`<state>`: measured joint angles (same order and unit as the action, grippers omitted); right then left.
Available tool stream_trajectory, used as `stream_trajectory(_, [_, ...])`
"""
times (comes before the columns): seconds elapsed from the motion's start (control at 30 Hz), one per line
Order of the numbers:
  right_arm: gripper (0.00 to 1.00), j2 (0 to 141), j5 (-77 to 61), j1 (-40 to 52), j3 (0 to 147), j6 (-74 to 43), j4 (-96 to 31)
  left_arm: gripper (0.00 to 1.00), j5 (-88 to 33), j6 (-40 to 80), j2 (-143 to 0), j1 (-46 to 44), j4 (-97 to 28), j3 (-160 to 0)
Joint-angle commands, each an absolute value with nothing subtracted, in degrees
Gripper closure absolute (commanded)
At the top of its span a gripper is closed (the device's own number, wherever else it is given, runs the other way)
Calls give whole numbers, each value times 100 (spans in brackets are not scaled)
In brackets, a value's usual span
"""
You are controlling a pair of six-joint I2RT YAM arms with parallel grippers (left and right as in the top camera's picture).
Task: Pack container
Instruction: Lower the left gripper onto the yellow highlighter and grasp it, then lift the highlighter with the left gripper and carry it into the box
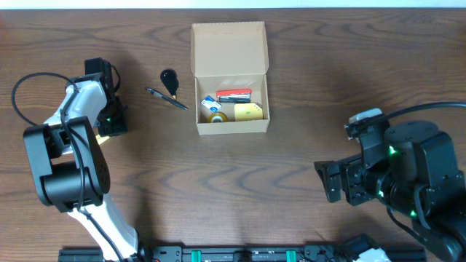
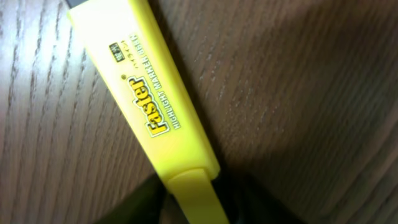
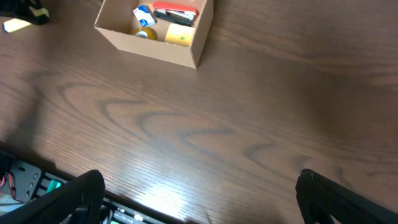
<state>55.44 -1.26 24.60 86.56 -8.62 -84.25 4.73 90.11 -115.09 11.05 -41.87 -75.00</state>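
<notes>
The container (image 1: 230, 128) is a tan cardboard box with its flap lid folded back. It holds a red stapler (image 1: 234, 94), a tape roll (image 1: 215, 116), a yellow item (image 1: 248, 111) and a small blue and white item. It also shows in the right wrist view (image 3: 155, 46). My left gripper (image 1: 111, 124) is low at the table's left, closing on a yellow highlighter (image 2: 149, 106), whose end lies between the jaws (image 2: 196, 202). My right gripper (image 1: 333, 182) is open and empty above bare table at the right (image 3: 199, 199).
A dark pen (image 1: 167, 98) and a small black object (image 1: 169, 77) lie on the wood table between the left gripper and the box. The table's front edge with a rail (image 3: 37, 180) is close below the right gripper.
</notes>
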Motion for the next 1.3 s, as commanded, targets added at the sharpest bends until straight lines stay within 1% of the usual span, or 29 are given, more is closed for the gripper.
stream_trajectory(0.0, [1, 5540, -64, 2418, 8731, -805, -8429, 68, 432, 9039, -11498, 1133, -4171, -7432])
stream_trajectory(0.13, [1, 5540, -67, 2418, 8731, -805, -8429, 79, 303, 8997, -11496, 1133, -4171, -7435])
stream_trajectory(0.27, [1, 5540, -67, 2418, 8731, -805, -8429, 94, 141, 8997, -11480, 1133, -4171, -7441])
stream_trajectory(0.4, [1, 5540, -67, 2418, 8731, -805, -8429, 94, 150, 8899, -11306, 1122, -4165, -7500])
stream_trajectory(0.53, [1, 5540, -67, 2418, 8731, -805, -8429, 94, 320, 8370, -11039, 1116, -4163, -7782])
stream_trajectory(0.63, [1, 5540, -67, 2418, 8731, -805, -8429, 94, 541, 7509, -10849, 1059, -4165, -8197])
stream_trajectory(0.7, [1, 5540, -64, 2418, 8731, -805, -8429, 94, 635, 6416, -10787, 996, -4152, -8595])
stream_trajectory(0.73, [1, 5540, -67, 2418, 8731, -805, -8429, 94, 550, 5684, -10787, 967, -4143, -8840])
stream_trajectory(0.9, [1, 5540, -64, 2418, 8731, -805, -8429, 94, -301, 3448, -10787, 838, -3957, -9557])
stream_trajectory(1.07, [1, 5540, -64, 2418, 8731, -805, -8429, 94, -786, 2196, -10787, 609, -3500, -10005])
stream_trajectory(1.17, [1, 5540, -67, 2418, 8731, -805, -8429, 94, -998, 1173, -10787, 305, -3024, -10114])
stream_trajectory(1.27, [1, 5540, -67, 2418, 8731, -805, -8429, 94, -1131, 475, -10787, 71, -2746, -10114])
